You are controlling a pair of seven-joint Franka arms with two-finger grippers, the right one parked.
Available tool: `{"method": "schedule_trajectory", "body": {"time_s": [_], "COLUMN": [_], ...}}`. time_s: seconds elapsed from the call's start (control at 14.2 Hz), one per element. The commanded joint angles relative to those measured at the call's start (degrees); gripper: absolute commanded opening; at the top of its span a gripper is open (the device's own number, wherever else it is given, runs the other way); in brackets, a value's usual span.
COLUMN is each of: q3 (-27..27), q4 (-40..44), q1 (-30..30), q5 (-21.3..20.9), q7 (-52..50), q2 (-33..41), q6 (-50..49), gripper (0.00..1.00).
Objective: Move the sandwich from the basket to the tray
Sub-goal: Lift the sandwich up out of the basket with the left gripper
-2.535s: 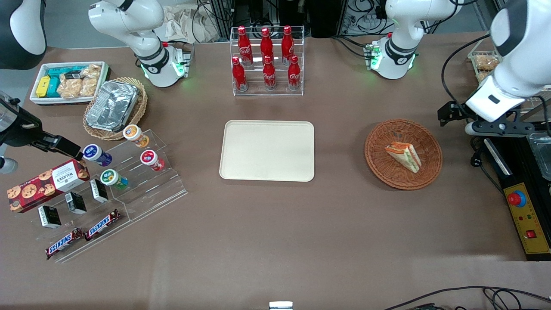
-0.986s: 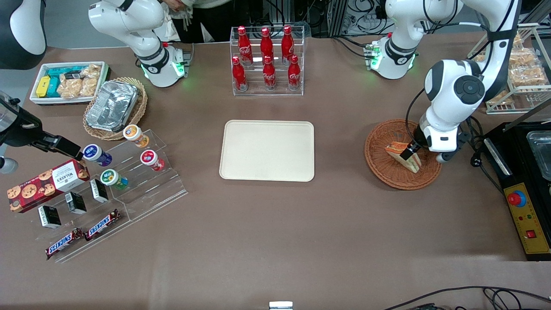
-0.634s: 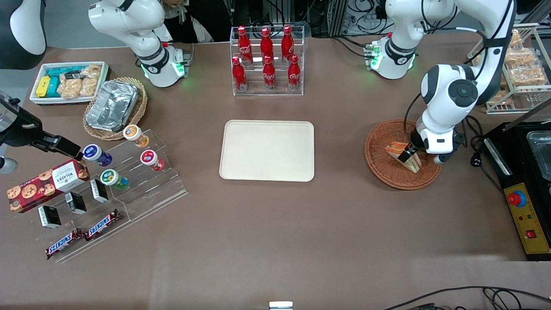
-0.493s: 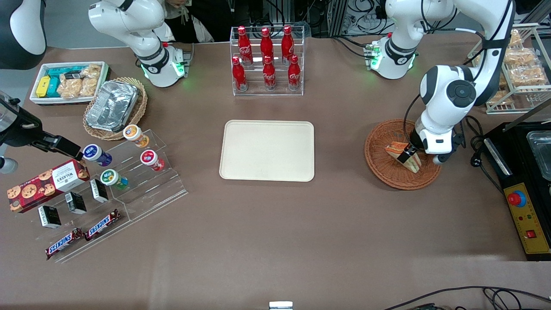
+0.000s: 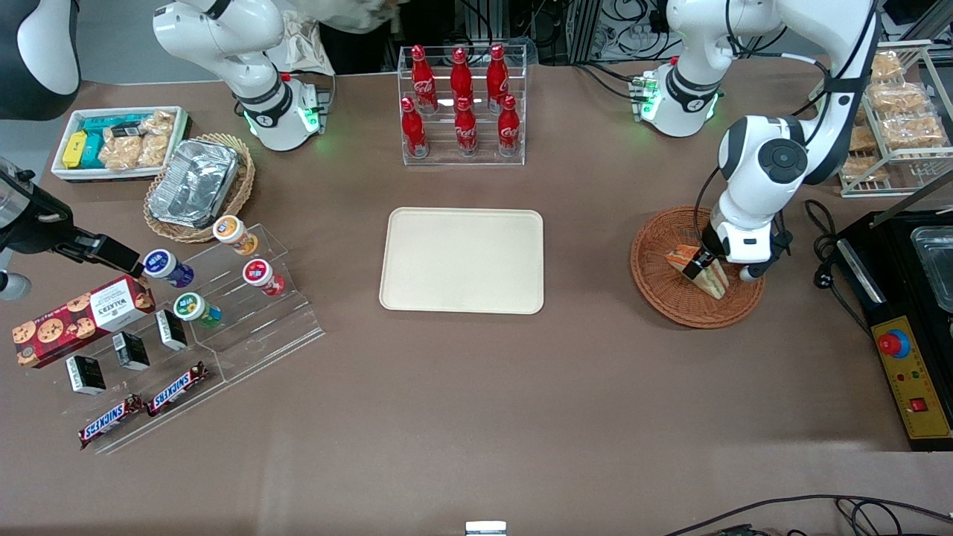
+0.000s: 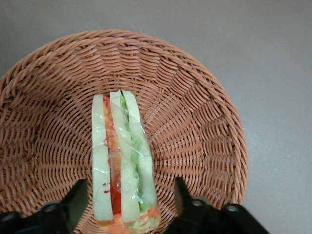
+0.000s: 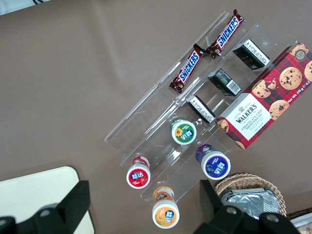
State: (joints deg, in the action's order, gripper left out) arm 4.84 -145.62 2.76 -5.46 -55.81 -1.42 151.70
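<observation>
— Left wrist view, end effector (image 6: 127, 197): state?
— Spread wide, fingers (image 6: 77, 201) on either side of the sandwich (image 6: 124, 163), apart from its wrap. Sandwich lies in the basket (image 6: 195, 122); its near end is cut off.
— Front view, legible labels?
— Snickers bars (image 5: 112, 418), Walkers cookie box (image 5: 80, 308), Coca-Cola bottles (image 5: 461, 104). Tray (image 5: 461, 260): bare, mid-surface.

Left arm bent low — gripper (image 6: 127, 200) pointing down, jaws spread wide.
</observation>
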Motion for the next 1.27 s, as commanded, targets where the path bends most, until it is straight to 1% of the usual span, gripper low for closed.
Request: {"method": "schedule_trajectory", "body": {"time_s": [0.0,0.07,0.14,0.28,0.49,0.56,0.7,0.92,1.06,1.2], "q3": [-0.27,-0.27,-0.27,-0.27,-0.18,-0.1,-0.1,-0.36,-0.36,-0.36], "q4": [0.07,0.16,0.24,2.69,10.68,13.92,21.56,33.08,38.63,42.42], "q1": [0.31,0.31,0.31,0.14,-0.12,-0.21,-0.21,-0.3,-0.39,-0.39], "q5": [-1.92,-1.92,-1.92,-2.18,-1.92,-1.22,-0.08,3.52,4.06,5.02], "q7": [-2.2,-2.2,-1.76,-1.32,-0.45,0.95,4.73,12.19,16.94,19.32], "q2": [0.89,1.24,1.85,3.17,5.45,5.72,5.99,5.64,5.55,5.46], "q6": [0.44,0.18,-0.95,-6.99,-21.31,-26.58,-37.21,-50.85,-58.24,-61.77], "gripper": [0.23,0.1,0.01,0.0,0.0,0.0,0.0,0.0,0.0,0.0]}}
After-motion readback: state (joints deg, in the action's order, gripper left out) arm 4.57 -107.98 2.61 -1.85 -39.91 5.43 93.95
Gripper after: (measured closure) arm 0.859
